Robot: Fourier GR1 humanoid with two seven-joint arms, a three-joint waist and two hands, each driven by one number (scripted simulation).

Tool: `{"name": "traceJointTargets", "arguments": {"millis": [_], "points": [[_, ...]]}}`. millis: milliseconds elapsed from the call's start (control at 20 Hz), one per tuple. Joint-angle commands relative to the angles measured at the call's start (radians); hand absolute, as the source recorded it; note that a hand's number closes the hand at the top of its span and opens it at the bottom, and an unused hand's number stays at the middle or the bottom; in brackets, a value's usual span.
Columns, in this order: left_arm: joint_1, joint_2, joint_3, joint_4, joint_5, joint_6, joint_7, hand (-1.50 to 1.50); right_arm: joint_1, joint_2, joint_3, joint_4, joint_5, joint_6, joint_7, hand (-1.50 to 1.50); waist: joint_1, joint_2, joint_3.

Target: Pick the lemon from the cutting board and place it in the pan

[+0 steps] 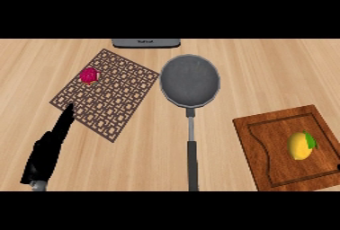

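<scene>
The lemon (301, 145) is lying on the cutting board (279, 134), well apart from the left hand (48, 150), whose fingers are pointing straight, holding nothing.

A kitchen: a pale wood-grain surface (266, 72) carries a grey pan (190, 81) with a long handle, a wooden cutting board (266, 134) at the right edge, and a patterned brown mat (113, 99) at left.

Bare pale wooden counter (266, 72) lies open between the brown wooden cutting board (272, 134) and the round grey frying pan (190, 81), whose long handle lies beside it.
</scene>
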Motion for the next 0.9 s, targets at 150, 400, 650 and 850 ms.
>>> {"name": "traceJointTargets", "arguments": {"millis": [150,400,650,850], "points": [[0.007,-0.01,0.011,0.006,-0.021,-0.029,-0.026,0.0,-0.17,-0.155,0.0,-0.103,-0.058,0.173,0.354,-1.5,0.023,0.004,0.003],[-0.015,0.012,0.05,-0.013,0.013,-0.081,0.02,0.0,-0.282,-0.121,0.073,0.016,-0.091,0.207,0.391,-1.5,0.035,0.008,0.004],[0.004,-0.003,0.028,-0.033,-0.025,-0.068,0.023,0.0,-0.405,-0.178,0.108,0.109,-0.181,0.328,0.449,-1.5,0.045,0.009,0.004],[-0.005,-0.054,0.009,-0.002,-0.058,-0.035,0.003,0.0,-0.448,-0.223,0.131,0.191,-0.274,0.443,0.457,-1.5,0.04,0.009,0.003]]}}
